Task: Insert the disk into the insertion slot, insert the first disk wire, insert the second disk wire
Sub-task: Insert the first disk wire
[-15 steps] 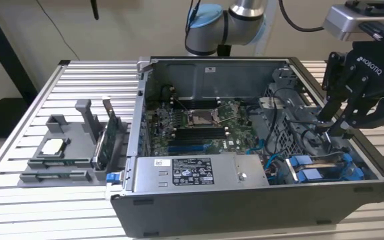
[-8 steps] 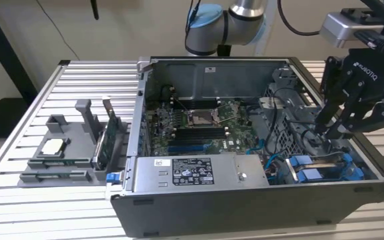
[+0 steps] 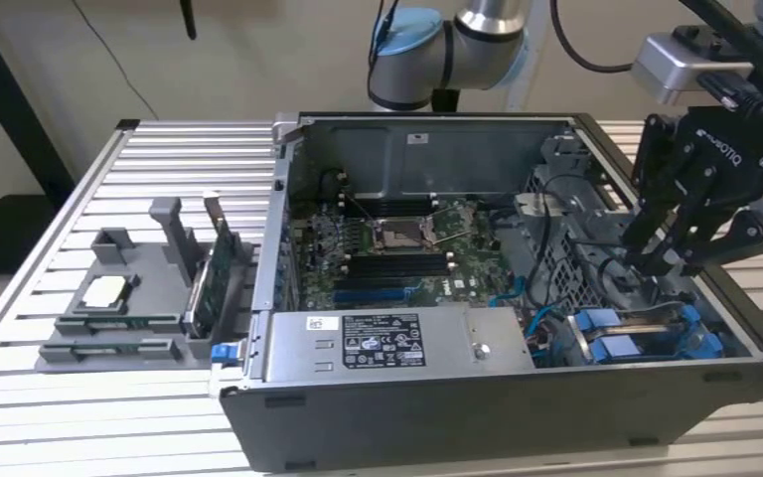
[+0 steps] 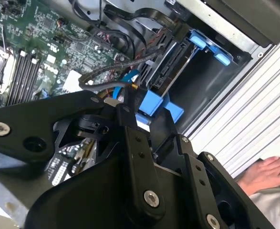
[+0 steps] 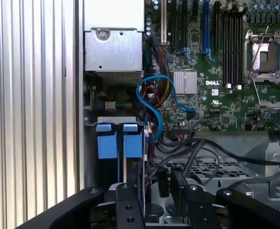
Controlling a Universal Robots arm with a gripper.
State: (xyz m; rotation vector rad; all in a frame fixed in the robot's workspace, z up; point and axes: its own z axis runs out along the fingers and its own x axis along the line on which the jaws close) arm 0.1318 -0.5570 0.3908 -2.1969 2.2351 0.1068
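Gripper [image 5: 155, 191] – black linkage bulks closest to the lens in both wrist views, and hangs over the end of the case at the exterior view's right [image 3: 670, 262]. Whether it grips anything or is free: cannot tell.

Slatted aluminium table [image 3: 76, 417] carries all items.

PC case [image 3: 488, 422] lies on its side on the table, side panel off, interior exposed.

Motherboard [image 3: 395, 248] sits on the case floor, w/ an open CPU socket [image 5: 266, 53] and a small finned heatsink [image 5: 185, 82].

PSU box [image 3: 381, 343], grey w/ label, sits along the case edge nearest the exterior view.

Grey parts fixture [image 3: 116, 298] stands on the table at the exterior view's left, apart from the case; an expansion card [image 3: 220, 263] stands upright at its edge nearest the case.

Drive cage [image 3: 733, 348] occupies the case corner near the gripper. The insertion slot [image 5: 119, 120] is taken up by the disk [image 4: 174, 67] – on edge, its blue carrier tabs [image 5: 107, 142] showing at the cage mouth. Seating depth cannot be confirmed. Gripper is off to the side of the disk, above the cables beside the cage; contact not determinable.

Blue data cable [image 5: 151, 107] loops loose between cage and motherboard, one end at the board; the end nearest the disk is hidden.

A person's hand [image 4: 268, 172] rests on the table outside the case, in the second wrist view.
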